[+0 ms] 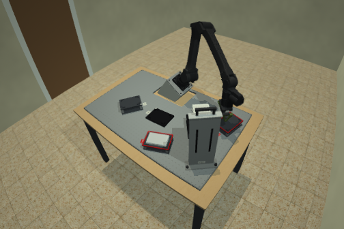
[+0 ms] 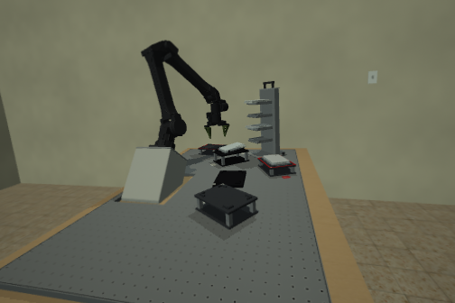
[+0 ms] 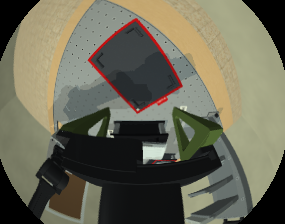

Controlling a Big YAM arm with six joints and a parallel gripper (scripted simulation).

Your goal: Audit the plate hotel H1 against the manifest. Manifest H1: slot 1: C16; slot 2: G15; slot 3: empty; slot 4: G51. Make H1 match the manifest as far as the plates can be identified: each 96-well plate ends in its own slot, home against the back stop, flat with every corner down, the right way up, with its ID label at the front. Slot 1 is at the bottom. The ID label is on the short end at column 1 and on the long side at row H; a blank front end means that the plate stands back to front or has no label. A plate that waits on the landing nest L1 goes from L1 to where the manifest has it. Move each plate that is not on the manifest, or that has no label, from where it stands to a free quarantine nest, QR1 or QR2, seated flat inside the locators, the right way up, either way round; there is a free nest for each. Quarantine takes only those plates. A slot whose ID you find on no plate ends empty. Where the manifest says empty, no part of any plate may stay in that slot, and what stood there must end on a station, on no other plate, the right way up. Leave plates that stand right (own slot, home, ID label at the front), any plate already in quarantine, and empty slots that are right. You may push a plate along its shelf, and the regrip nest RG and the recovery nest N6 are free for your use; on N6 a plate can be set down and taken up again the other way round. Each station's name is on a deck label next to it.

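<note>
My gripper is open and empty and hangs above the deck next to the plate hotel H1. In the wrist view its green fingers stand wide apart above an empty red-framed quarantine nest, which also shows in the top view. The hotel has four shelves; no plates seem to lie on them. A white plate lies on a raised black nest in front of the hotel. The other red-framed nest holds a white plate.
A flat black nest lies mid-deck. A raised black nest stands empty at the left and shows near the camera in the exterior view. The arm's grey base block stands at the back edge.
</note>
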